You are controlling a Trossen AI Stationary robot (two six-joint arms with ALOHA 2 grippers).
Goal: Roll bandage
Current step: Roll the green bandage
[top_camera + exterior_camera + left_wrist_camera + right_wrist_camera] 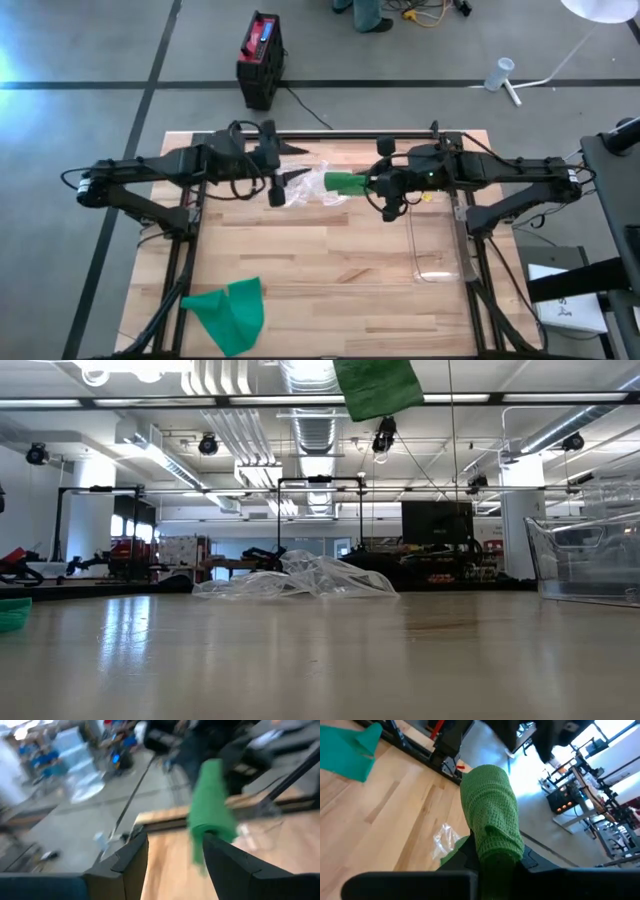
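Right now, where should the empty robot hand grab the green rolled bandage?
Grab the free end of the green knitted bandage roll. The right hand already pinches the other end, holding it level above the table, so the open left hand should come from the roll's left and close across its round body.

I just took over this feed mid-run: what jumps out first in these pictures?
The green bandage roll, held in the air above the table's far middle by the right end effector, which is shut on it. The left end effector faces it, open, just short of the roll. Below them lies a crumpled clear plastic wrapper, and a green cloth sits at the near left corner.
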